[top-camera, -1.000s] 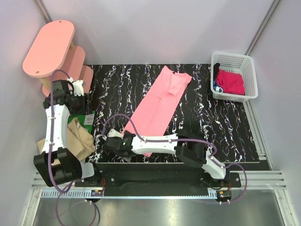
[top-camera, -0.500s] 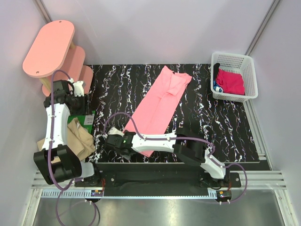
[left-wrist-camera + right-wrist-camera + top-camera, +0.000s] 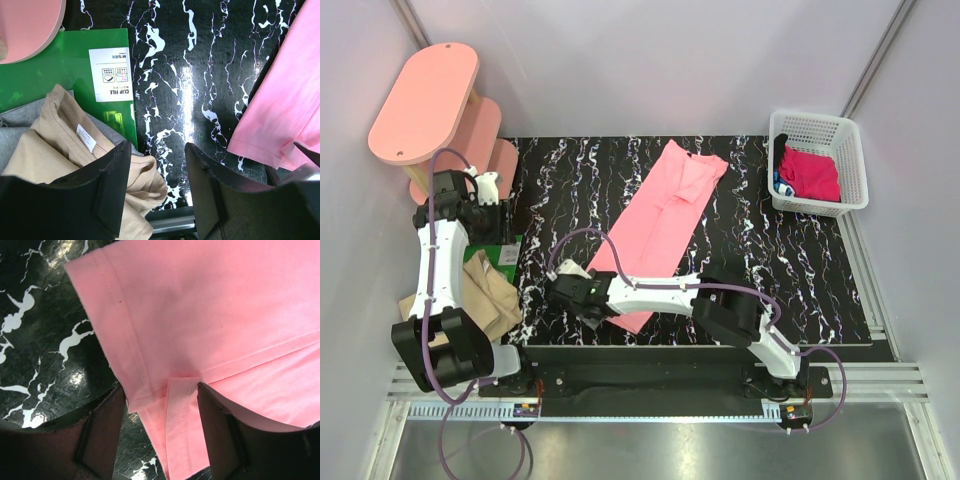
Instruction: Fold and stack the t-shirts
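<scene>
The salmon-pink t-shirt [image 3: 660,215] lies folded into a long strip, running diagonally across the black marbled table [image 3: 770,270]. My right gripper [image 3: 582,300] is low over its near left corner. In the right wrist view the jaws [image 3: 160,395] stand open, with the doubled hem of the pink t-shirt [image 3: 210,305] between them. The tan-beige t-shirt [image 3: 490,290] sits crumpled at the table's left edge. My left gripper [image 3: 157,190] hangs open and empty above the tan t-shirt [image 3: 60,145]. A magenta-red t-shirt [image 3: 810,172] lies in the basket.
A white lattice basket [image 3: 815,120] stands at the back right. Pink oval shelf boards [image 3: 425,100] rise at the back left. A green clip-file folder [image 3: 85,65] and grey cloth [image 3: 15,135] lie under the tan t-shirt.
My right gripper has slid a little right and forward onto the pink hem, and its jaws have narrowed. The left arm has not moved.
</scene>
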Controlling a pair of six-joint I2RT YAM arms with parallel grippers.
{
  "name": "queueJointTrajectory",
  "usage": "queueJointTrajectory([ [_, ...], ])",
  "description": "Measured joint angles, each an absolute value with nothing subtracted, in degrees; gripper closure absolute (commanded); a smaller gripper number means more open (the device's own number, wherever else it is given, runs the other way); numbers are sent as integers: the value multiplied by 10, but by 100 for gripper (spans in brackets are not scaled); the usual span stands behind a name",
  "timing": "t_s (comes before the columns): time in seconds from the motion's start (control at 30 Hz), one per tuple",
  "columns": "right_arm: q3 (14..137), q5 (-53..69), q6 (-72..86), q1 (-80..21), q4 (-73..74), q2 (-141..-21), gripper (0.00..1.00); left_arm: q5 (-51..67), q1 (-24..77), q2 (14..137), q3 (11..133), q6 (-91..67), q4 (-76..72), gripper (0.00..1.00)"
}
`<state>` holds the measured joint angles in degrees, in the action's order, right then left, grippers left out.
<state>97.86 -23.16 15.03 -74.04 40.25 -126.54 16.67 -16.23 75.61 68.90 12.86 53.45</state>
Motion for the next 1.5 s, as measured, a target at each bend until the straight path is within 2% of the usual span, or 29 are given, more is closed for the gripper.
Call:
queueJointTrajectory([
  [0.2,961,-226,159,-732,378,-1258,40,165,-162,756,689,133,535,48],
  [0.4,950,-215,171,-731,367,-1252,42,164,-163,756,689,135,535,48],
  [0.53,943,-207,179,-729,362,-1249,50,164,-164,756,689,135,535,48],
  [0.73,941,-197,194,-729,357,-1249,56,165,-164,756,690,135,535,48],
  [0.83,941,-193,201,-729,357,-1249,56,165,-165,756,690,135,535,48],
  [1.0,938,-194,205,-729,355,-1248,48,165,-165,756,690,137,535,47],
  [1.1,928,-195,205,-727,349,-1242,48,165,-165,756,690,137,535,47],
  [1.2,915,-192,208,-726,337,-1235,54,165,-165,756,690,137,535,47],
  [1.3,900,-180,210,-722,318,-1228,68,165,-166,755,690,138,535,47],
  [1.33,894,-168,213,-720,310,-1226,77,164,-166,755,690,138,535,47],
  [1.5,888,-149,210,-711,307,-1221,87,164,-167,755,690,138,535,47],
])
